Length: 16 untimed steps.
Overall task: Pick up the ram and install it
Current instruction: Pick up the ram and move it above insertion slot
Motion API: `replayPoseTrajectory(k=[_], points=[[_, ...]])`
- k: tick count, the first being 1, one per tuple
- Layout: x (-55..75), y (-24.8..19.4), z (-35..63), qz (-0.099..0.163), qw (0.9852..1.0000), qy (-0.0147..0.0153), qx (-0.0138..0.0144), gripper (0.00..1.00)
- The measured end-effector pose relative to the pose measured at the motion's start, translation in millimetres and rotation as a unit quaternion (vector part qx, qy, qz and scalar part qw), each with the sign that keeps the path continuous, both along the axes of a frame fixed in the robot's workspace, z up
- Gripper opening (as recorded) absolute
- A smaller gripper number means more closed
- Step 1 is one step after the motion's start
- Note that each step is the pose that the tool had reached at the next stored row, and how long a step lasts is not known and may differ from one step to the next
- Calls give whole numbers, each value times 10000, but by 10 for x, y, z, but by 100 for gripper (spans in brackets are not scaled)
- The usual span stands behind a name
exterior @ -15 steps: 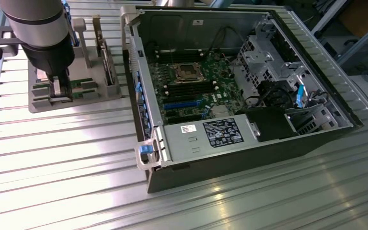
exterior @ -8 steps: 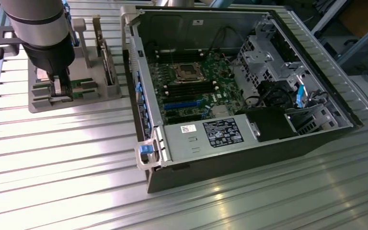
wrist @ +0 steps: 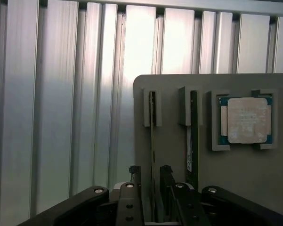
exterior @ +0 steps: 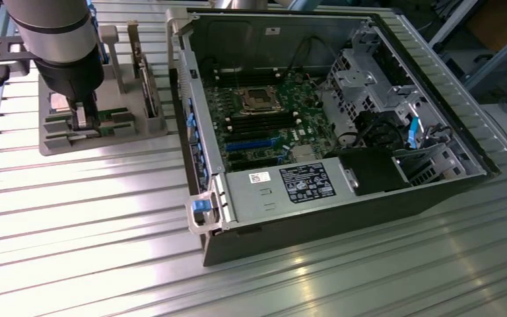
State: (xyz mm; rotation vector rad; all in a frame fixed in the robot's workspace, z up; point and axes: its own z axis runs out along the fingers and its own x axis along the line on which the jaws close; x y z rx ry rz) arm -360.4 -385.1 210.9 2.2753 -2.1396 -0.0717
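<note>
Over the grey holder (exterior: 57,143) at the exterior view's left, the gripper (wrist: 150,172) hangs with jaws spread either side of the ram (wrist: 152,122), standing on edge in its slot; a clean grasp likely needs it centred, squeezing the flat faces squarely.

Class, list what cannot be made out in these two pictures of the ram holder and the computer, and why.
1. Wrist view: the ram between the open gripper's fingers and the second stick stand edge-on, faces unseen; the fingers hide the ram's near end.
2. Wrist view: the holder runs past the picture's edge.
3. Exterior view: the power supply label's print is too small; the motherboard's slots too dark to judge.
</note>
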Motion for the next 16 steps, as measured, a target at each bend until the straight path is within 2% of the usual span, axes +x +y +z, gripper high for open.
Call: replayPoseTrajectory(k=[2,5,7,16], points=[[-1,7,-35,0,10000,1,-1,30],[0,9,-37,0,10000,0,0,29],[-1,9,-37,0,10000,1,0,12],[0,10,-32,0,10000,-1,-2,12]])
